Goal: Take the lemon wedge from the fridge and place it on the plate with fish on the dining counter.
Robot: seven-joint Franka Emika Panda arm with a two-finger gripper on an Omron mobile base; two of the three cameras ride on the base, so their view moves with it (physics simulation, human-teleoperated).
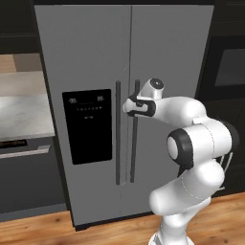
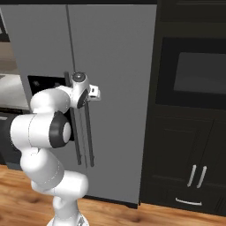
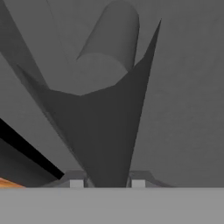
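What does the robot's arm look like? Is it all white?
Mostly white, but not all. The arm is made of fat, rounded, glossy white segments, like smooth sausages joined together. Dark black rings sit at the joints, and one round grey cap tops the wrist. The gripper at the end is small, white with dark parts. No cables or writing show on it.

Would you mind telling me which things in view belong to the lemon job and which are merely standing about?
Belongs to the job:
- fridge, both doors shut
- right door handle, which the gripper is shut on

Just standing about:
- wall oven
- dark cabinet below it
- counter left of the fridge
- wooden floor
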